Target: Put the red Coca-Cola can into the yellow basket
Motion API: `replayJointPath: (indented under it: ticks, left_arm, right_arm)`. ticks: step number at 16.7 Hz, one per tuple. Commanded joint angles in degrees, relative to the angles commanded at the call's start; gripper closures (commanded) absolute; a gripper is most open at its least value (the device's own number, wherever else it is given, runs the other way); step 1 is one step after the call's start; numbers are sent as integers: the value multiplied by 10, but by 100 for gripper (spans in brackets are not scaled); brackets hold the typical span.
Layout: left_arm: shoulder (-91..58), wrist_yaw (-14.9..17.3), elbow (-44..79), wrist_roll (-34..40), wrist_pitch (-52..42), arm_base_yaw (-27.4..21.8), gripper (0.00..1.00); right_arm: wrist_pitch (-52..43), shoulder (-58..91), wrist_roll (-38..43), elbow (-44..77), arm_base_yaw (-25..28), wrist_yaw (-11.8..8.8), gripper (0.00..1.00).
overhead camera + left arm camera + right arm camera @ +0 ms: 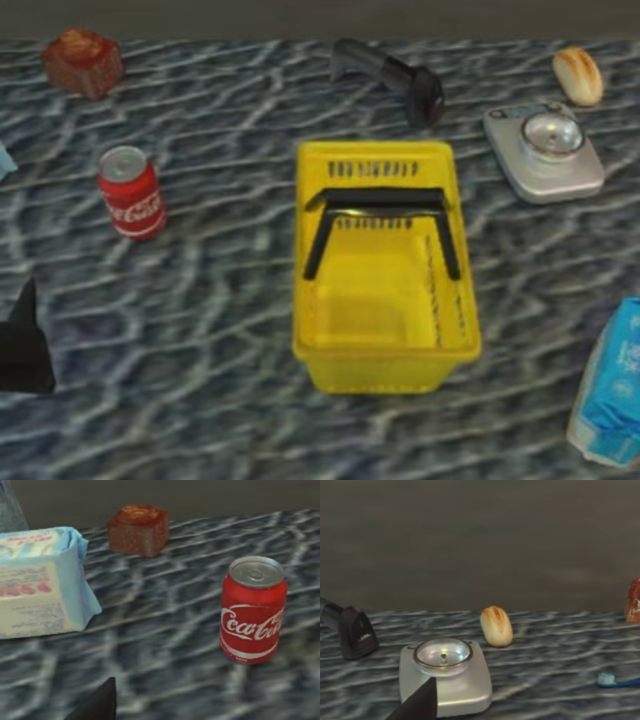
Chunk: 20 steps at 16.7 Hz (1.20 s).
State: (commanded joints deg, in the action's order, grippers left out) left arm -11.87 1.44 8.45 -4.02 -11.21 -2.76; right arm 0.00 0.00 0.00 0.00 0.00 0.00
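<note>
The red Coca-Cola can (131, 192) stands upright on the table's left side, well apart from the yellow basket (380, 160) in the middle. The basket's black handles are folded across its empty inside. My left gripper (25, 340) shows as a dark shape at the left edge, nearer than the can and not touching it. In the left wrist view the can (253, 610) stands ahead with its script showing, and one dark finger (100, 705) pokes in, with nothing between the jaws. My right gripper is outside the top view; one finger (420, 705) shows in the right wrist view.
A brownish-red cube (82, 62) sits at the back left, a black scanner (395, 78) behind the basket, a bread roll (578, 75) and a silver scale (545, 150) at the back right. Blue-white packets lie at the front right (612, 400) and near the can (40, 580).
</note>
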Motion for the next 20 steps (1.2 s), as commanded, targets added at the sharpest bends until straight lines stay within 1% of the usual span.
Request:
replayJointPath:
  ticks: [4,9,16,20]
  left_arm:
    - [-170,11,157,-50,-143,-27,0]
    - [-420,20,440,-126,-300,-57,0]
    - [-806,14,861,-237,-451,-76,0]
    - [-1019,3,1026,-287,-536,-75,0]
  right_arm:
    - [0,0,0,0,0,0,0]
    - [0,0,0,0,0,0,0]
    - [0,0,0,0,0,0,0]
    - [0,0,0,0,0,0,0]
